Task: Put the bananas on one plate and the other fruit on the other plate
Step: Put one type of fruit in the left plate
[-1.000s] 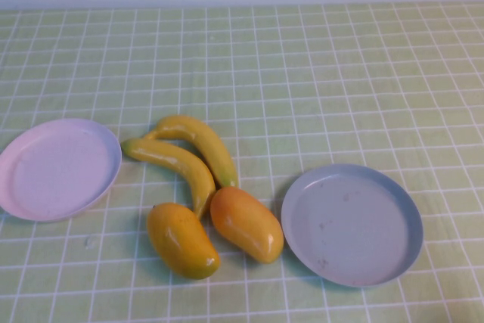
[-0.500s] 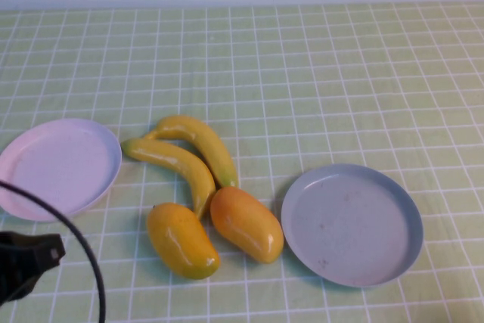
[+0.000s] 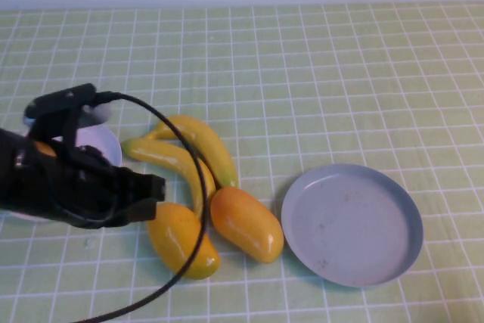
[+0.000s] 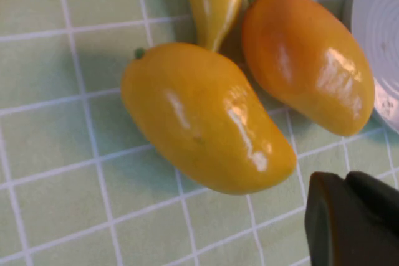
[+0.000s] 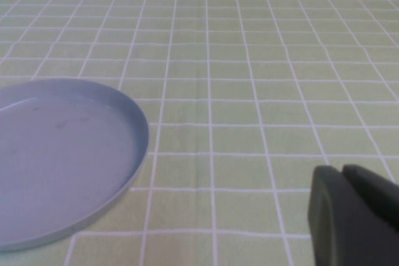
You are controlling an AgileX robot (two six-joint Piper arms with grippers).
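Nearest, the left gripper [image 3: 151, 191] hangs low over the left side of the surface [image 3: 318, 73], its black body and cable covering most of the pale pink plate [image 3: 102, 141]. Only a dark finger edge shows in the left wrist view, so I cannot tell whether its jaws are spread or pressed together; they hold nothing that can be seen. Just beyond its tip lies the nearer mango [image 4: 206, 116], and beside that, touching or nearly so, the second mango [image 3: 246, 223]. The two bananas [image 3: 189, 153] curve side by side just behind them, one banana tip wedged between the mangoes. To the right, near the second mango, sits the grey-blue plate [image 3: 352, 225], bare. The right gripper [image 5: 355, 216] is out of the high view and hovers over open surface beside the grey-blue plate; its jaws appear pressed together and empty.

Nothing is sorted yet. The likely risk is crowding: the fruit lie packed, so jaws closing on the nearer mango could nudge its neighbour or the banana tip and roll them. The mangoes are glossy and plump, and a grip off their middle may let one slip out. The trailing cable could also sweep the bananas.
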